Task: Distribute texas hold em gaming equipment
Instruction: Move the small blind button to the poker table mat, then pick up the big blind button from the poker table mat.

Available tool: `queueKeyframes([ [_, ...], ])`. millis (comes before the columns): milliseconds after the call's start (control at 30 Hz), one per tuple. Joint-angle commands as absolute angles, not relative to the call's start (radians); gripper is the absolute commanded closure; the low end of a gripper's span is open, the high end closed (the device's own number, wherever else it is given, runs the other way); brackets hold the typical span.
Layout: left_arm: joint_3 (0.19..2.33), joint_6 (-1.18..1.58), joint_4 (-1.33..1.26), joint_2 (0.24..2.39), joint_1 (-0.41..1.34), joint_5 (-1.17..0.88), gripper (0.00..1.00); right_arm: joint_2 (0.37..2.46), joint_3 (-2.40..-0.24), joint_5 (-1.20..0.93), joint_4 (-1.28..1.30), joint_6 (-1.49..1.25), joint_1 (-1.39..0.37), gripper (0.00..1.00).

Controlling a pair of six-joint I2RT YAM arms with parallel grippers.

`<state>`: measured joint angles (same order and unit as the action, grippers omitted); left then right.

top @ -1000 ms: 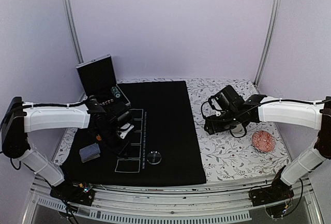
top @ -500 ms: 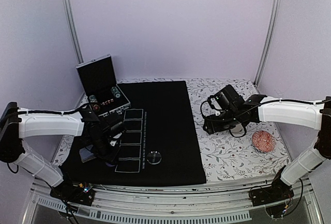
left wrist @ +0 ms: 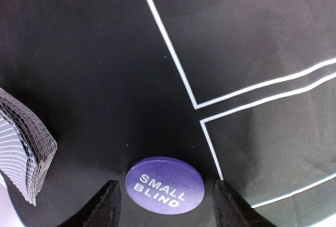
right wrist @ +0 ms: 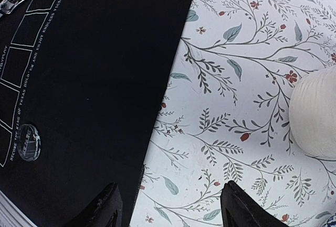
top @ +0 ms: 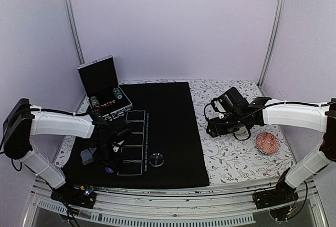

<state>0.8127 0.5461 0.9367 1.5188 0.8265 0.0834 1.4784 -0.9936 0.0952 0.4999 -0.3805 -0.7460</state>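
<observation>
Left wrist alone: "SMALL BLIND" lettering on the purple disc (left wrist: 165,185)

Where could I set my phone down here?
The right half of the black mat, between the card outlines and the flowered cloth, is bare except for a clear round disc near the front. The mat's left edge is crowded: case, card deck, purple disc, left gripper.
</observation>
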Motion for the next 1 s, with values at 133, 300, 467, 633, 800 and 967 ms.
queueKeyframes([
  [133, 0.859, 0.504, 0.986, 1.506, 0.821, 0.079, 0.31, 1.45, -0.983, 0.089, 0.479, -0.38, -0.745, 0.33],
  [300, 0.981, 0.467, 0.957, 1.47, 0.768, 0.098, 0.28, 1.449, -0.983, 0.084, 0.48, -0.379, -0.745, 0.33],
  [467, 0.999, 0.403, 0.813, 1.466, 0.517, 0.11, 0.26, 1.433, -0.968, 0.081, 0.471, -0.385, -0.745, 0.33],
  [633, 1.029, 0.363, 0.713, 1.536, 0.337, 0.126, 0.22, 1.42, -0.954, 0.078, 0.474, -0.387, -0.745, 0.33],
  [800, 1.031, 0.332, 0.708, 1.614, 0.269, 0.154, 0.2, 1.406, -0.941, 0.092, 0.48, -0.38, -0.745, 0.33],
  [967, 1.008, 0.312, 0.677, 1.672, 0.237, 0.132, 0.19, 1.406, -0.931, 0.089, 0.465, -0.377, -0.745, 0.33],
])
